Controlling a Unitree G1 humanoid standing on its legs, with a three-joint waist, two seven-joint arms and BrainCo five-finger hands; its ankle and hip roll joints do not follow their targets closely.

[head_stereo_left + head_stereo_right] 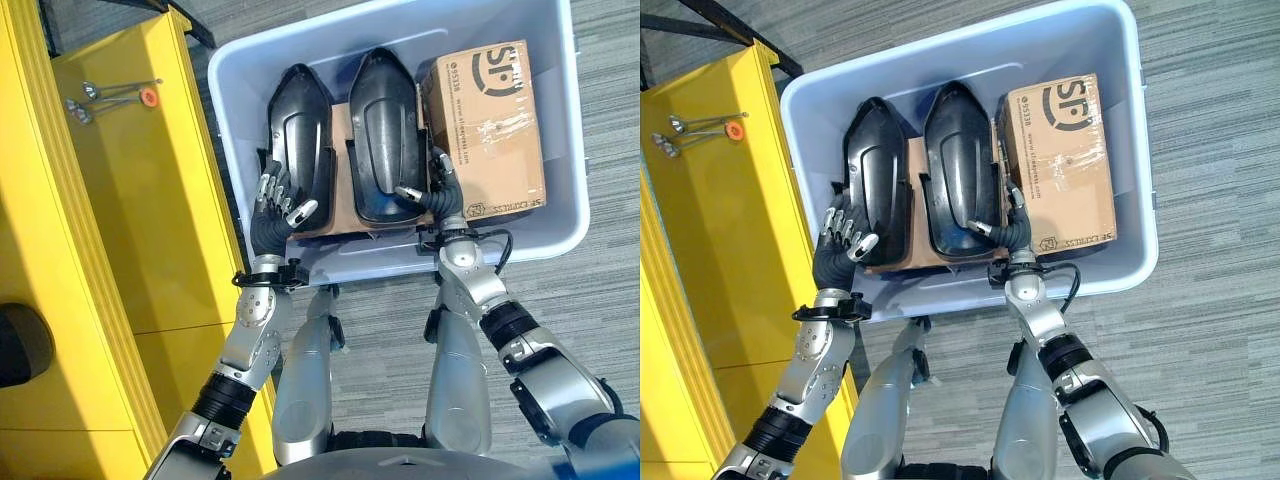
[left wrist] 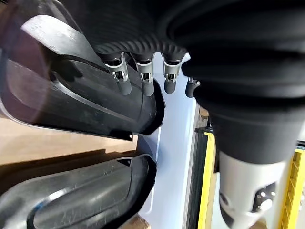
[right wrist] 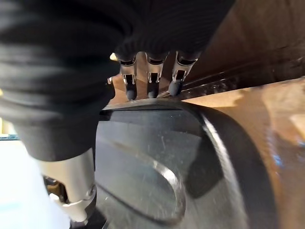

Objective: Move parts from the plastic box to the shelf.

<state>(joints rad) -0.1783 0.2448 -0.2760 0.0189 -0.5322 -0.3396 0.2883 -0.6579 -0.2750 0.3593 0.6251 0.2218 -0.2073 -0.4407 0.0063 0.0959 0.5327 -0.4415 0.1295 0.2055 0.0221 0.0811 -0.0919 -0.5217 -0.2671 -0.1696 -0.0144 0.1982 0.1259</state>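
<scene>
Left eye view gives you the pale blue plastic box (image 1: 575, 215) on grey carpet (image 1: 610, 290), its left wall close against the yellow shelf (image 1: 150, 200). Inside, two black moulded parts lie side by side on cardboard: the left part (image 1: 300, 130) near the box's left wall, the right part (image 1: 383, 130) packed tight against a brown carton (image 1: 485, 125) with dark print that fills the right side. Little open room remains between them. Your left hand (image 1: 280, 205) sits at the left part's near end, fingers spread open and resting against its edge, not closed round it. Your right hand (image 1: 432, 195) reaches between the right part and the carton, fingers open over the part's rim; they are not clamping it. Metal rods with an orange cap (image 1: 105, 95) lie at the shelf's far end.
</scene>
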